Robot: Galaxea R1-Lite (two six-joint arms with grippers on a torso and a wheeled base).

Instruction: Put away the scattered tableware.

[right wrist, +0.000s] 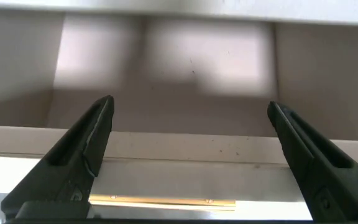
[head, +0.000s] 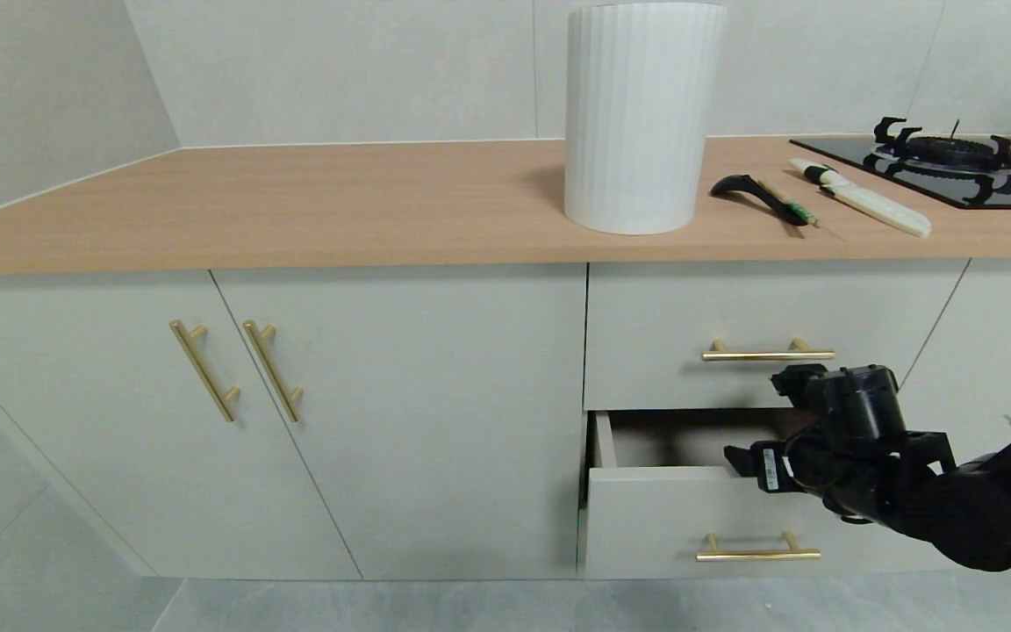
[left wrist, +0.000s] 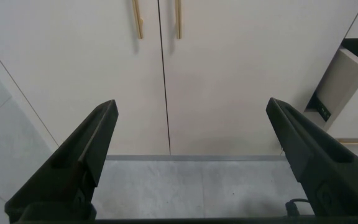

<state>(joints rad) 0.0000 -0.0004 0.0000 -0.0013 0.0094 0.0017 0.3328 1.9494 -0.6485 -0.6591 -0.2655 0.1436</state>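
**Doors** (head: pixel 295 421): two, pale, shut, at the lower left of the head frame. Slanted gold handles (head: pixel 204 369) are set side by side.

**Left gripper** (left wrist: pixel 191 102): held before these doors, above the grey floor (left wrist: pixel 197 186). The fingers are spread wide and nothing is held.

**Counter** (head: pixel 295 202): wooden, spanning the upper half of the frame.

**Canister** (head: pixel 637 114): white, ribbed, stood upright at upper centre.

**Spoon** (head: pixel 751 191): black, laid on the counter just right of the canister.

**Stick** (head: pixel 788 204): thin, green-banded, laid along the spoon's handle. Whether the two touch cannot be told.

**Knife** (head: pixel 865 200): white, laid near the stick, further right.

**Hob** (head: pixel 953 167): black, set into the counter at upper right.

**Upper drawer** (head: pixel 734 307): shut, right of centre, fitted with a gold bar handle.

**Lower drawer** (head: pixel 655 518): pulled out, at lower right.

**Right gripper** (right wrist: pixel 190 106): positioned at the lower drawer's opening, over its front panel. The fingers are spread wide and nothing is held.
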